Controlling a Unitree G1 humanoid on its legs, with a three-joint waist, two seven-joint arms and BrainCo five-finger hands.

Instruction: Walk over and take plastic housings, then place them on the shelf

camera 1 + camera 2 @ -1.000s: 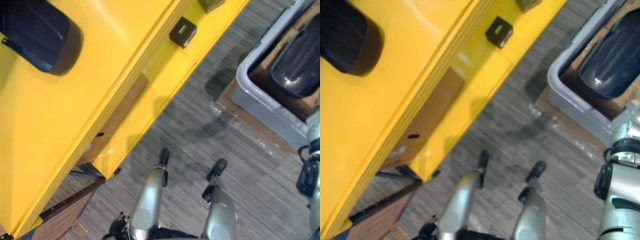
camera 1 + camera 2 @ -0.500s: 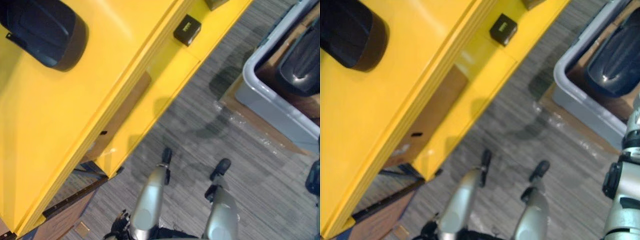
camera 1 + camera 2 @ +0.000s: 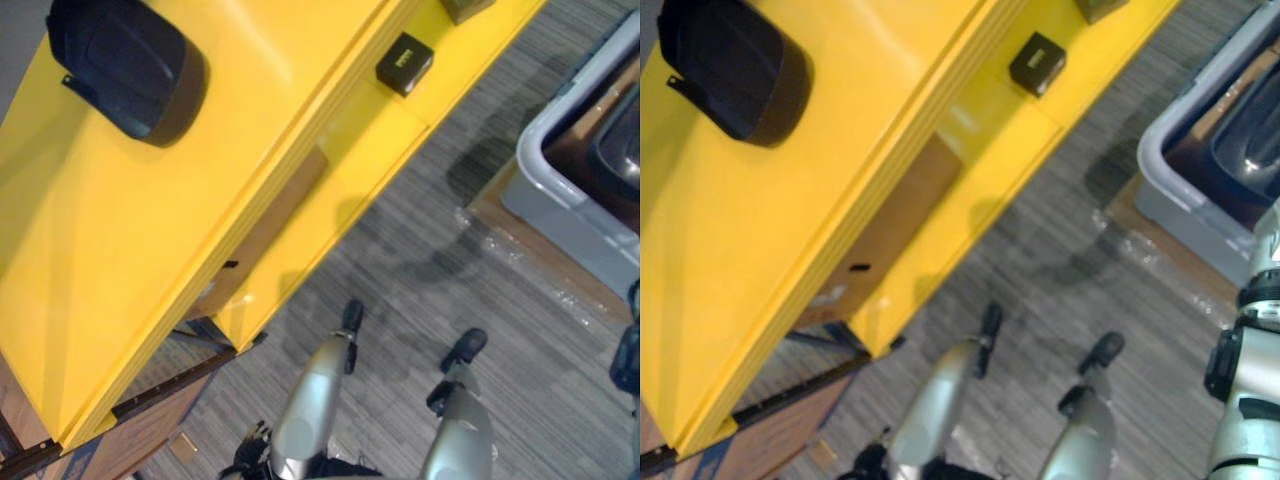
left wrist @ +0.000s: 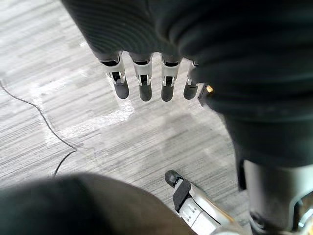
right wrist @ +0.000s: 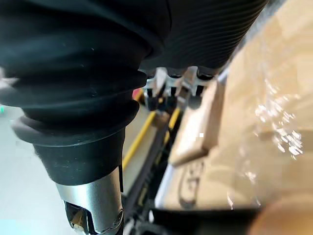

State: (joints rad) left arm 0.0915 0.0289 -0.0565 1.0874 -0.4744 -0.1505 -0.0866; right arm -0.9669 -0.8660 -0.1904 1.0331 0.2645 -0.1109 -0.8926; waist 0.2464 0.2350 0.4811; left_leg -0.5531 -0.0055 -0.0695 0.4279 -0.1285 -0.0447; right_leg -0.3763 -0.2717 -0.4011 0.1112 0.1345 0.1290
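Left eye view: a black housing (image 3: 125, 70) lies on the yellow shelf (image 3: 150, 260) at 10 o'clock, a small box (image 3: 404, 63) sits on a lower level at 1 o'clock, and a grey bin (image 3: 545, 170) stands on the carpet at 3 o'clock; the right eye view shows a second housing (image 3: 1252, 140) inside that bin. Left wrist view: the left hand (image 4: 142, 78) hangs over carpet, fingers straight and empty; right wrist view: the right hand (image 5: 168, 98) is held out nearly level with fingers spread, nothing in them. Fetching looks to be the step in hand, so the next move calls for turning left, away from the bin and toward the housing on the yellow shelf.
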